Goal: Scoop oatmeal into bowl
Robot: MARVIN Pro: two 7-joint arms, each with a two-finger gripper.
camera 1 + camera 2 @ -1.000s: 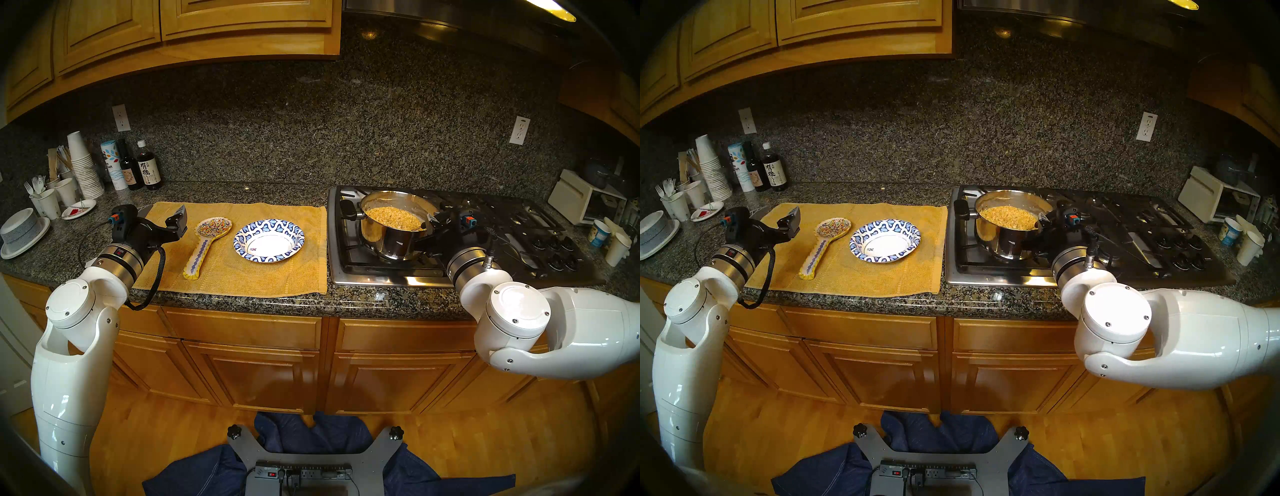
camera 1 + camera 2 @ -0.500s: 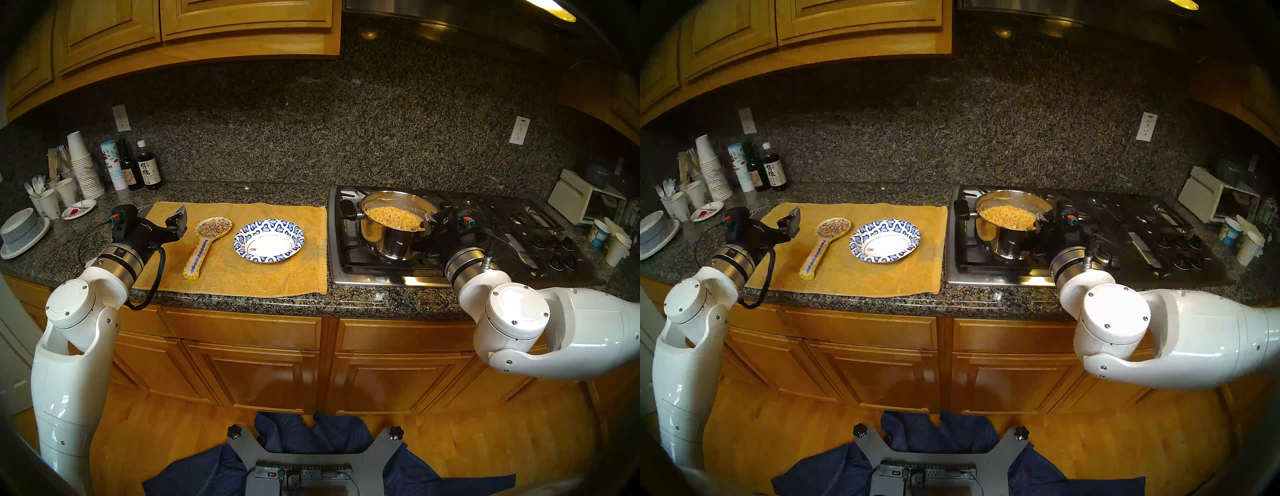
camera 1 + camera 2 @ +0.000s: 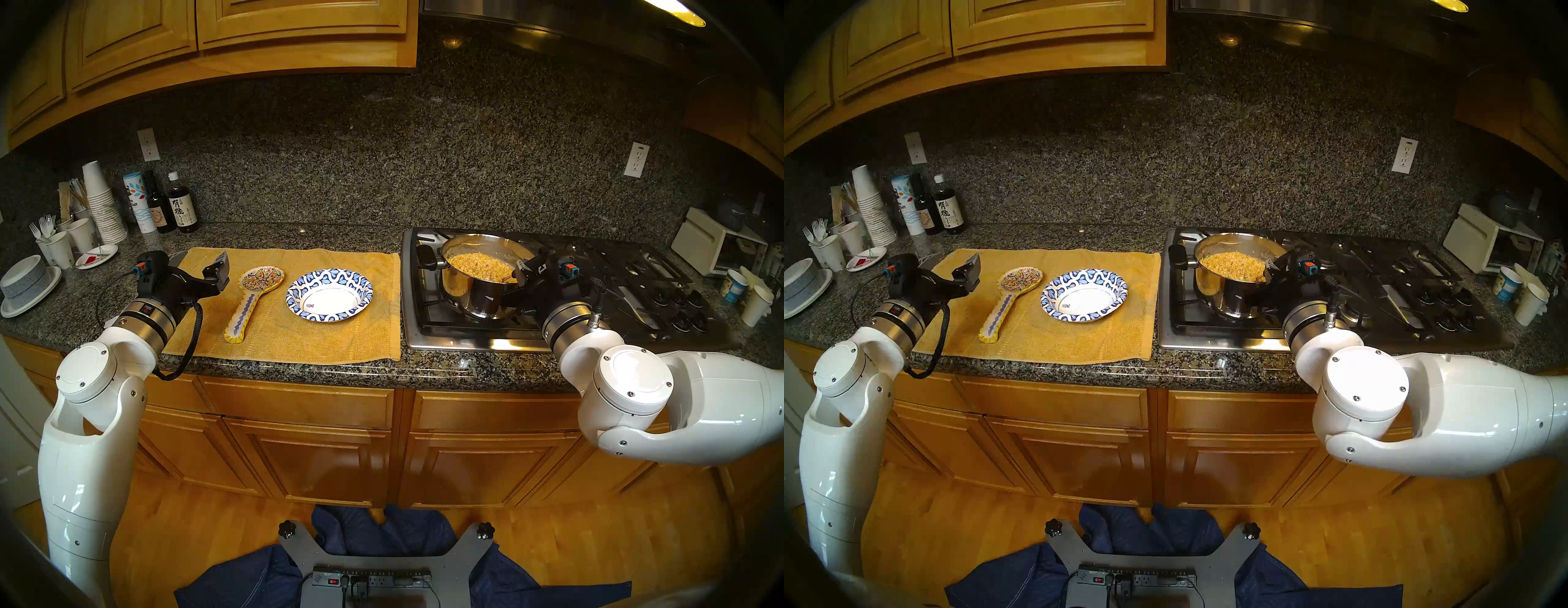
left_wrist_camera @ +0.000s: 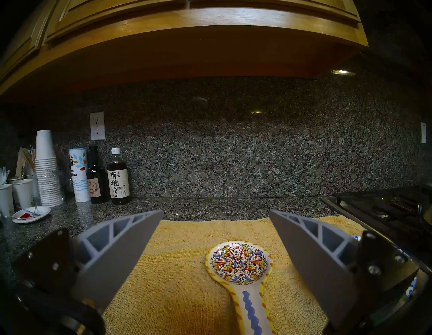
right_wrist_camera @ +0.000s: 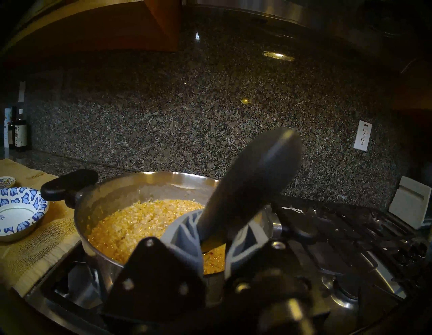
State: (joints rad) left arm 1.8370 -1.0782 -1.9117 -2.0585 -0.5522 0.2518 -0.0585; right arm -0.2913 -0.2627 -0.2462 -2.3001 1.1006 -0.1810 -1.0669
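Head views: The oatmeal (image 3: 481,266) fills a steel pot (image 3: 479,297) on the front-left burner of the cooktop (image 3: 475,339). The bowl (image 3: 329,295) sits near the right edge of a yellow towel (image 3: 297,339), just left of the cooktop, and holds nothing yet. A painted spoon rest (image 3: 250,299) lies on the towel left of the bowl. The right gripper (image 3: 521,274) is at the pot's right rim; its forearm reaches in level from the right. The left gripper (image 3: 203,265) is parked level over the towel's left edge, touching nothing.

Left wrist view: Both grey fingers (image 4: 121,248) stand wide apart with nothing between them. The spoon rest lies below and ahead.

Right wrist view: The fingers (image 5: 187,238) are closed around a dark utensil handle (image 5: 252,184), which rises up and to the right. The utensil's working end is hidden below the fingers, at the near rim of the pot.

Handling judgement: The oatmeal looks wet, sticky and lumpy; expect clinging and dripping, so carry it level over the gap. Take it only by the utensil. The paper bowl is likely light and may slide when loaded.
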